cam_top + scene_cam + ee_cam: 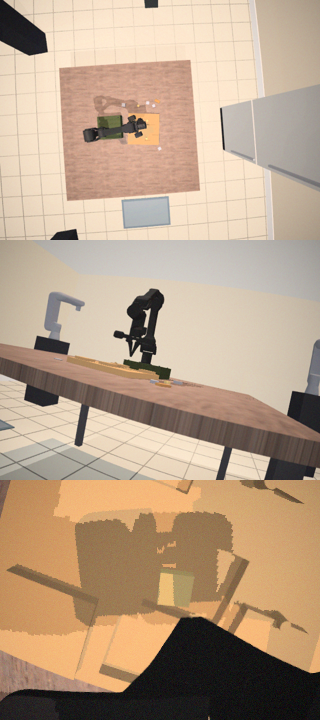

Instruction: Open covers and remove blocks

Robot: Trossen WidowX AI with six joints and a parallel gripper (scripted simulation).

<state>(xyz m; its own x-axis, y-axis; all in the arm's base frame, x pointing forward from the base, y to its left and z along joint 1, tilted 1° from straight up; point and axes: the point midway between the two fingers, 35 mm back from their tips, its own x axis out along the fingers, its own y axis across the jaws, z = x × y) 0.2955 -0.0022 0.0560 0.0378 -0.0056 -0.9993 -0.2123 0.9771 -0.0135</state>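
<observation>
The orange puzzle board lies flat on the table. My gripper is shut and empty above the board; the arm hides its fingertips in the top view. Two small yellow blocks show on the board. The wrist view shows one yellow block, partly in shadow, beyond the fingertips. Square recesses and thin plates show around it; how far each cover stands open, I cannot tell. Beside the board lie pale blocks, a grey block and a yellow block.
An orange piece lies on the table near the pale blocks. A dark green base stands under the arm, close to the board's edge. The arm's shadow falls across the board and table.
</observation>
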